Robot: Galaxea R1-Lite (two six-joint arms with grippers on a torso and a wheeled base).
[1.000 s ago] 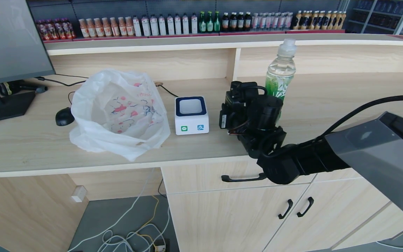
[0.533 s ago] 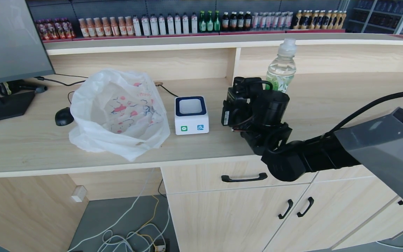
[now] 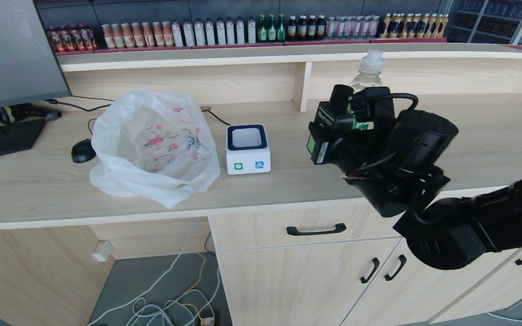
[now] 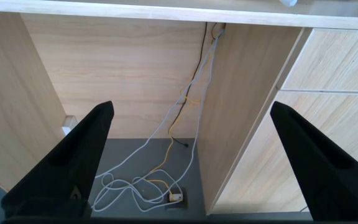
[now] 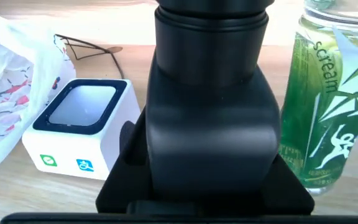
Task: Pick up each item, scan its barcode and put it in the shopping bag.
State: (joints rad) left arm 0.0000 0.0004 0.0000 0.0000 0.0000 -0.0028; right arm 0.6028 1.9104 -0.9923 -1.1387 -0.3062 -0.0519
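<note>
You're lifting: right pincer holds a black item beside the clear green-labelled plastic bottle. It is closed on the item. Next, keep lifting it.

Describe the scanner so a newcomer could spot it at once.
On the long wooden counter, look just right of the crumpled white shopping bag. The scanner is a small white cube between it and the tall clear bottle. Unlike its neighbours it is boxy, with a dark-blue frame around its top window and two small coloured squares on its front.
</note>
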